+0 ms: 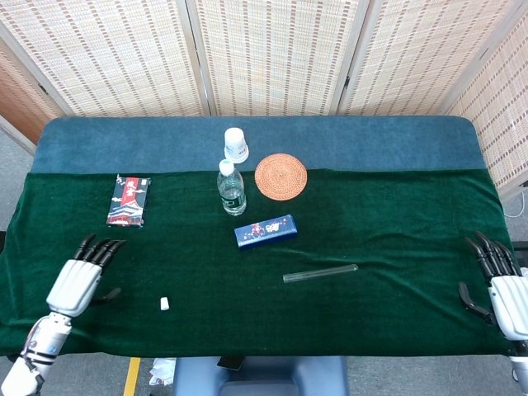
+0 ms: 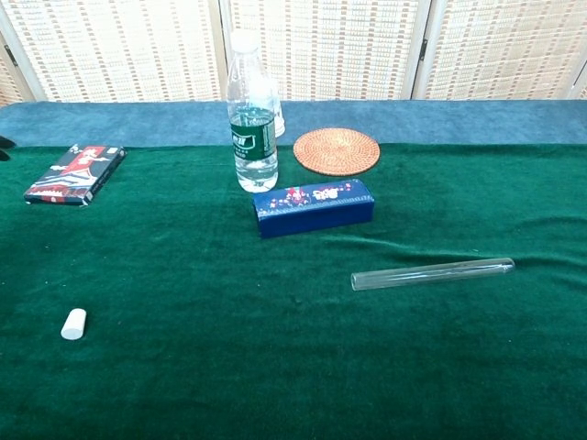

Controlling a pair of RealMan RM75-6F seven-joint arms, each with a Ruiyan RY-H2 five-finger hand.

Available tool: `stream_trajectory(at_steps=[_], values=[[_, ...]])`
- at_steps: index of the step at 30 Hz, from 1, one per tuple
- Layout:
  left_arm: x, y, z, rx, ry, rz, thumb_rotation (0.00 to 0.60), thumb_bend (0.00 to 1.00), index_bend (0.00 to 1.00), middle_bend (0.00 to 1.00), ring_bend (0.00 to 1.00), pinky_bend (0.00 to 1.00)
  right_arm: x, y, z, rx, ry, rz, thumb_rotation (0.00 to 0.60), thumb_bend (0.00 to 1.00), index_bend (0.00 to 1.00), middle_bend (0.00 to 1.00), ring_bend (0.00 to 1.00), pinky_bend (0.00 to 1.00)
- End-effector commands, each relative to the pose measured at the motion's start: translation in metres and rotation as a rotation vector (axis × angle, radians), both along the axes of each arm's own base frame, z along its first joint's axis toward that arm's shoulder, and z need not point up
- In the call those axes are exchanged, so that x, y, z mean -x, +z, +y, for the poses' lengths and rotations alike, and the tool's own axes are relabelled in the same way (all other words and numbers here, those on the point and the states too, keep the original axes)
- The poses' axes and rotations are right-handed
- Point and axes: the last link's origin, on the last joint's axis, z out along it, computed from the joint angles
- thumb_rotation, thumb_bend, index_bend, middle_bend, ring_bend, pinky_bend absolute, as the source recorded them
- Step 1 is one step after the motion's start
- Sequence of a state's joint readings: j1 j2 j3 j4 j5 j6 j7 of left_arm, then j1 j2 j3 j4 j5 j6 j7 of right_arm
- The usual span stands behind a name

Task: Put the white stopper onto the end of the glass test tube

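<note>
The small white stopper point(image 1: 164, 304) point(image 2: 73, 324) lies on the green cloth at the front left. The clear glass test tube point(image 1: 320, 273) point(image 2: 432, 273) lies flat, front right of centre. My left hand point(image 1: 78, 275) hovers over the cloth's left side, fingers spread and empty, a short way left of the stopper. At the far right edge of the table my right hand point(image 1: 499, 285) is open with nothing in it, well away from the tube. In the chest view only a dark tip point(image 2: 4, 143) shows at the left edge.
A blue box point(image 1: 265, 230) lies just behind the tube. A water bottle point(image 1: 232, 188), a white cup point(image 1: 236, 145) and a woven coaster point(image 1: 280, 176) stand further back. A dark printed packet point(image 1: 129, 200) lies at the back left. The green cloth point(image 1: 396, 223) covers the table.
</note>
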State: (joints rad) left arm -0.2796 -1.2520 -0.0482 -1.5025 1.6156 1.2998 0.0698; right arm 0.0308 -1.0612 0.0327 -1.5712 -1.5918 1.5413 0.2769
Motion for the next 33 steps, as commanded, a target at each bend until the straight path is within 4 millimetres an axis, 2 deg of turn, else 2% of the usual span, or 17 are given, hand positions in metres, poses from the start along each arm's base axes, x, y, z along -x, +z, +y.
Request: stream_trajectory(at_steps=[1, 6, 12, 33], values=[[-0.002, -0.014, 0.009, 0.039, -0.015, 0.021, 0.600, 0.22, 0.10, 0.17, 0.13, 0.00, -0.001, -0.002, -0.002, -0.004, 0.000, 0.002, 0.600, 0.56, 0.00, 0.00, 0.00, 0.00], [-0.002, -0.031, 0.013, 0.088, -0.022, 0.049, 0.600, 0.22, 0.08, 0.15, 0.11, 0.00, -0.002, -0.004, -0.005, -0.010, -0.004, 0.005, 0.600, 0.57, 0.00, 0.00, 0.00, 0.00], [-0.008, -0.047, 0.009, 0.149, -0.044, 0.059, 0.600, 0.22, 0.07, 0.14, 0.10, 0.00, -0.003, -0.006, -0.005, -0.014, -0.010, 0.007, 0.600, 0.57, 0.00, 0.00, 0.00, 0.00], [-0.031, -0.082, -0.003, 0.247, -0.129, 0.055, 0.600, 0.21, 0.07, 0.13, 0.09, 0.00, -0.002, -0.009, -0.007, -0.019, -0.021, 0.009, 0.600, 0.57, 0.00, 0.00, 0.00, 0.00]])
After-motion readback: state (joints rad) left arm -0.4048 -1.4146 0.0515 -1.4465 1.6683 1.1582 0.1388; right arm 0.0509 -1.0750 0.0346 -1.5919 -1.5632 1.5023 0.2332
